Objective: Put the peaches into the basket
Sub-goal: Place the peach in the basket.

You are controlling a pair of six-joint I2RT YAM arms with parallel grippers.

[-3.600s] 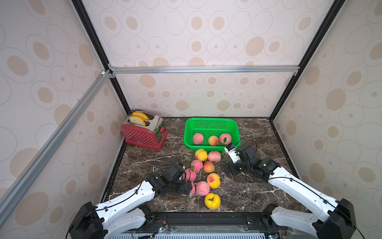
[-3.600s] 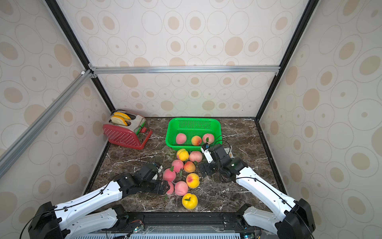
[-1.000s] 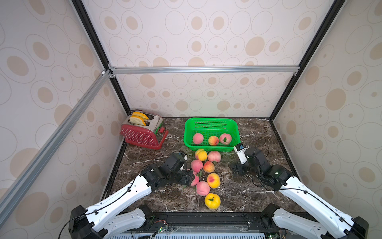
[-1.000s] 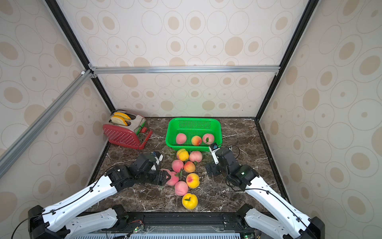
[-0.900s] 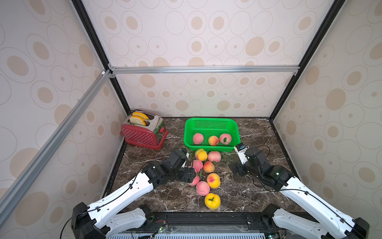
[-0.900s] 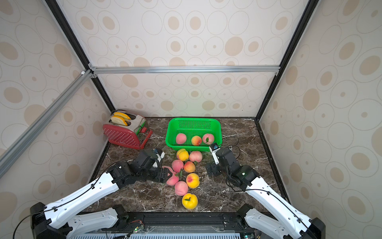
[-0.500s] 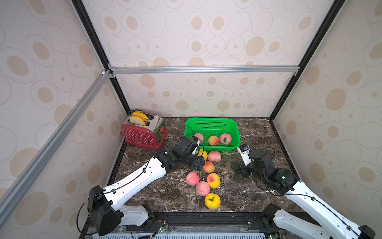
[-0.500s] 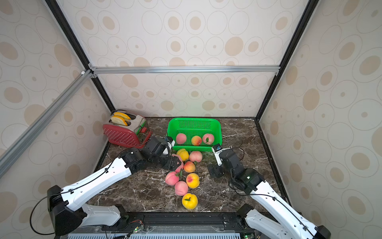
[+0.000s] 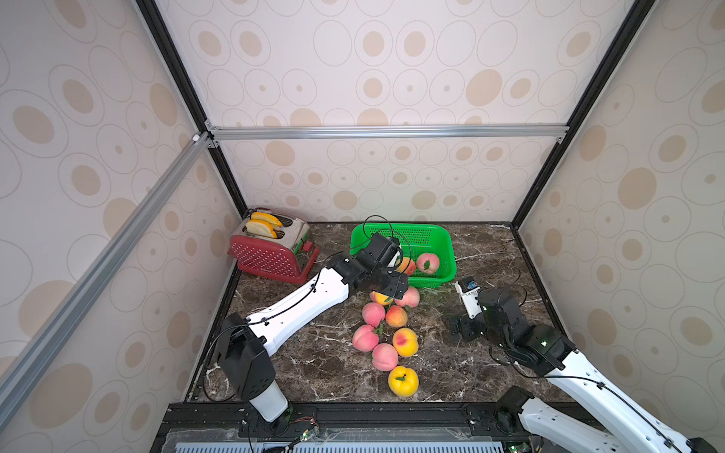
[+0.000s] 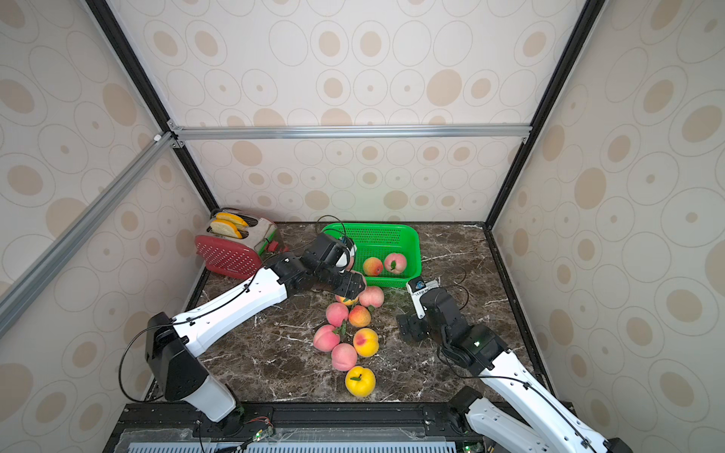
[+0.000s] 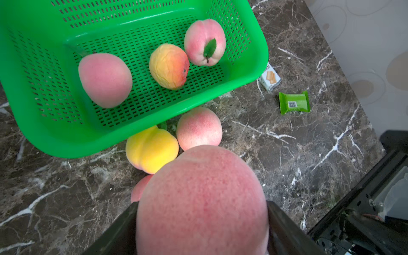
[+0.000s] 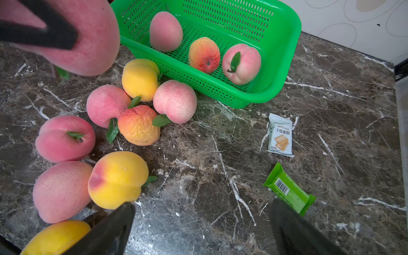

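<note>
- Carrying a pink peach (image 11: 198, 176) in the left gripper (image 11: 202, 205): jaws roughly four-fifths spread, clamped across its widest part.
- It hangs over the marble table (image 11: 287, 154), just short of the near rim of the green basket (image 11: 88, 141).
- Three peaches (image 11: 169, 66) sit inside; eight loose peaches (image 12: 136, 125) cluster on the marble near that rim.
- Right gripper (image 12: 203, 229): jaws wide apart, empty.
- My read: light, slightly squashy, likely imitation; round, so it may roll on release. I'd hold at the middle, clear of any leaf.
- Look: fuzzy matte pink, red-speckled; others yellow or orange-red, some wrinkled.
</note>
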